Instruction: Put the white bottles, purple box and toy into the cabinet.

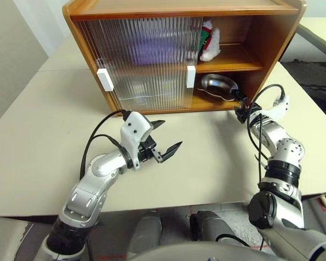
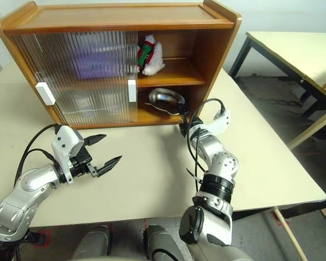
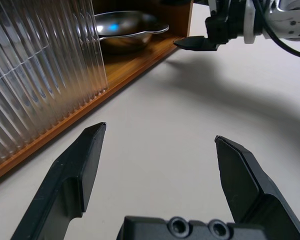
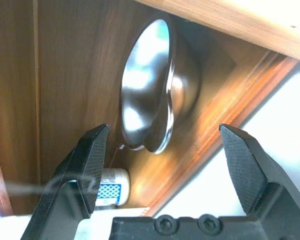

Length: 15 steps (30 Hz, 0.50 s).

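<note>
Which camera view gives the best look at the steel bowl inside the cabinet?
The right wrist view: the steel bowl shows large there, between the open fingers. The left wrist view shows it beside the sliding door. In both eye views it sits small on the cabinet's bottom level.

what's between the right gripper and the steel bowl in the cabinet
Nothing. In the right wrist view the open right gripper faces the steel bowl on the cabinet floor, with only bare wood between them.
</note>
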Available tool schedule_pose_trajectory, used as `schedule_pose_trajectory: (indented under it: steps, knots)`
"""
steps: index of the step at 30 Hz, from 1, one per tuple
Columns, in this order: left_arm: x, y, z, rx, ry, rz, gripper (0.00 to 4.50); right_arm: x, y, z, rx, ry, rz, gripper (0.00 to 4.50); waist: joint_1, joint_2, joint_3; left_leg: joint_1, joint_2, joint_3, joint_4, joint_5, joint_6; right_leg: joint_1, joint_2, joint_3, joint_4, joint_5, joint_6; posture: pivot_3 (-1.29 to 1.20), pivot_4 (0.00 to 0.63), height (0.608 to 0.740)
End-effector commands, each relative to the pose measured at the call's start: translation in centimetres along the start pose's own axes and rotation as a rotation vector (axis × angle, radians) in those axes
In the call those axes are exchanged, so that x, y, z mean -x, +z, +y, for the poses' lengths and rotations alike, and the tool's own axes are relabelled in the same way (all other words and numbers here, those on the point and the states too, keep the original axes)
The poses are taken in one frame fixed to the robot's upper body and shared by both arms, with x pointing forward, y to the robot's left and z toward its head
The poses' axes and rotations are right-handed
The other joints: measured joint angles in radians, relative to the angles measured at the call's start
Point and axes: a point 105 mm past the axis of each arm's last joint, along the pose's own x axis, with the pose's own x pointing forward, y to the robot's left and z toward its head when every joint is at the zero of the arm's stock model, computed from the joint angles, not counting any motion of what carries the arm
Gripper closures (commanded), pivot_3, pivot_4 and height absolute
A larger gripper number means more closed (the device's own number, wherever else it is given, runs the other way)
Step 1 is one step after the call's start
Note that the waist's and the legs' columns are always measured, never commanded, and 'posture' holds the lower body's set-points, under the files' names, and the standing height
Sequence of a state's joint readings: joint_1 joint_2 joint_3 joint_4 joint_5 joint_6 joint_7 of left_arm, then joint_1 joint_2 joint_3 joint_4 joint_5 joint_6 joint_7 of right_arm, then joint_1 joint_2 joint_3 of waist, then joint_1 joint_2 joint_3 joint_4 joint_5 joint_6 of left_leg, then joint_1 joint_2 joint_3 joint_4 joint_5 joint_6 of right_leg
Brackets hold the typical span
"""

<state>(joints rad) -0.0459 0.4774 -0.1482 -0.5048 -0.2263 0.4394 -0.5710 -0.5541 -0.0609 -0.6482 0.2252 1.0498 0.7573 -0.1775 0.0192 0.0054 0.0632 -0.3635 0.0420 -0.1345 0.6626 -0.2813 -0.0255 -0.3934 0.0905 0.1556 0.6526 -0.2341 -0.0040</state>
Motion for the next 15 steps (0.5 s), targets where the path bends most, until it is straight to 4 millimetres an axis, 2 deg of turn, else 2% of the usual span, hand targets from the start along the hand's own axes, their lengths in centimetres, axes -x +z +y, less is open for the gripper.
schedule_pose_trajectory:
  steps: [1, 10, 11, 12, 15]
  knots:
    - [0.0, -0.2, -0.2, -0.001, -0.014, 0.007, 0.00, 1.0, 0.0, -0.3, 0.075, -0.006, 0.011, 0.03, 0.000, 0.000, 0.000, 0.000, 0.000, 0.000, 0.000, 0.000, 0.000, 0.000, 0.000, 0.000, 0.000, 0.000, 0.001, 0.05, 0.080, 0.740]
    - [0.1, -0.3, -0.3, 0.000, -0.021, 0.005, 0.00, 2.4, -2.2, 0.5, 0.234, 0.076, 0.110, 0.03, -0.004, 0.000, 0.000, 0.001, 0.000, 0.002, 0.000, 0.000, 0.000, 0.000, 0.000, 0.000, 0.000, -0.001, 0.002, 0.04, 0.081, 0.740]
    - [0.1, -0.3, -0.2, 0.000, -0.021, 0.005, 0.00, 2.6, -2.5, 0.6, 0.249, 0.088, 0.124, 0.43, -0.005, 0.000, 0.000, 0.000, 0.000, 0.002, 0.000, 0.000, 0.000, 0.000, 0.000, 0.000, 0.000, -0.001, 0.002, 0.04, 0.081, 0.740]
    - [0.1, -0.3, -0.2, 0.000, -0.021, 0.005, 0.00, 2.8, -2.9, 0.7, 0.262, 0.097, 0.136, 0.62, -0.005, 0.000, 0.000, 0.000, 0.000, 0.003, 0.000, 0.000, 0.000, 0.000, 0.001, 0.000, 0.000, -0.001, 0.002, 0.04, 0.081, 0.740]
    - [0.3, -0.4, -0.2, 0.001, -0.023, 0.005, 0.00, 3.3, -4.0, 1.3, 0.286, 0.144, 0.170, 1.73, -0.006, 0.000, 0.000, 0.000, 0.000, 0.003, 0.000, 0.000, 0.000, 0.000, 0.001, 0.000, 0.000, -0.001, 0.002, 0.04, 0.081, 0.740]
